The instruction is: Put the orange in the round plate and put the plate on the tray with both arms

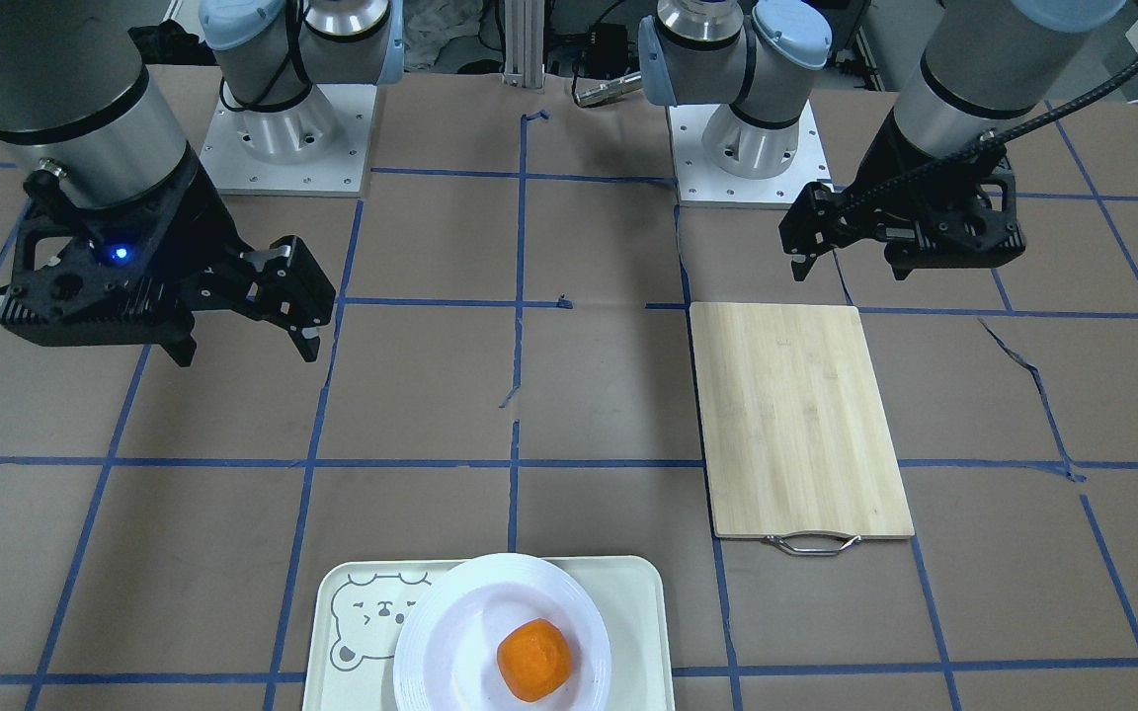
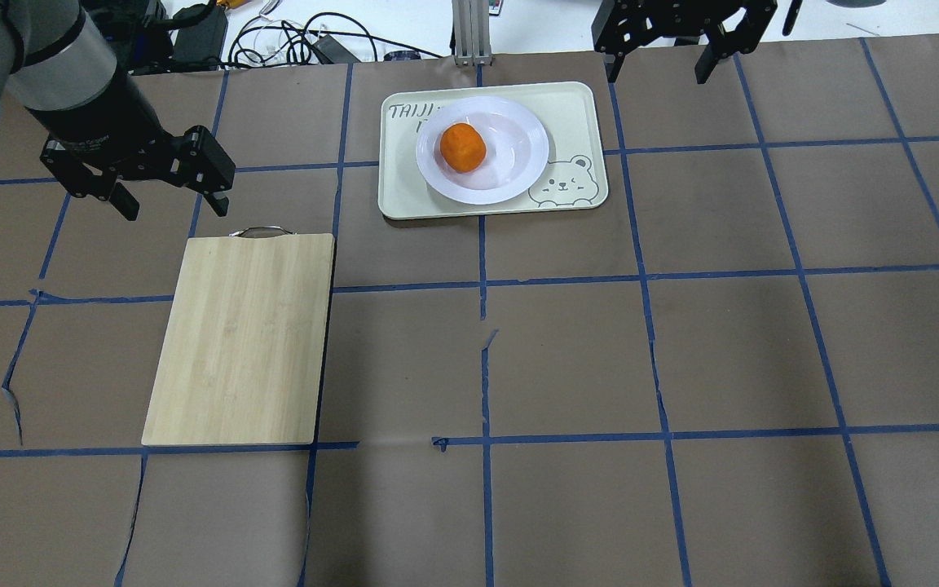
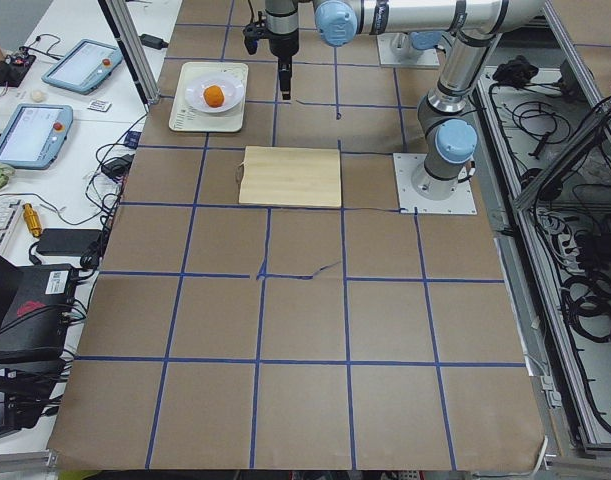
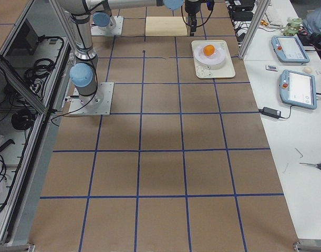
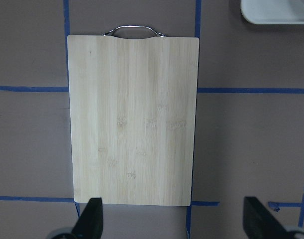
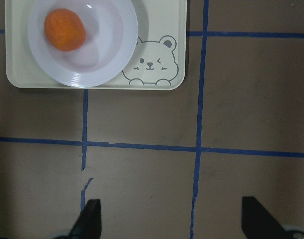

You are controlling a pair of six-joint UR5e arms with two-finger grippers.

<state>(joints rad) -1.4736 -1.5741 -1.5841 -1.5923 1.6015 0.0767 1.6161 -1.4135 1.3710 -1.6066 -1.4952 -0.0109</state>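
Observation:
The orange (image 2: 462,147) lies in the round plate (image 2: 510,163), a little off its centre. The plate rests on the tray (image 2: 575,114) at the table's far middle, beside the bear drawing. The wrist view shows the same: orange (image 6: 64,30), plate (image 6: 109,55), tray (image 6: 161,20). My left gripper (image 2: 174,205) hangs open and empty above the handle end of the cutting board, well left of the tray. High up to the right of the tray, my right gripper (image 2: 659,69) is also open and holds nothing. Neither gripper touches the plate or the tray.
A light wooden cutting board (image 2: 241,338) with a metal handle (image 2: 259,231) lies flat left of the tray. Brown paper with blue tape lines covers the table. Cables and tablets sit beyond the far edge.

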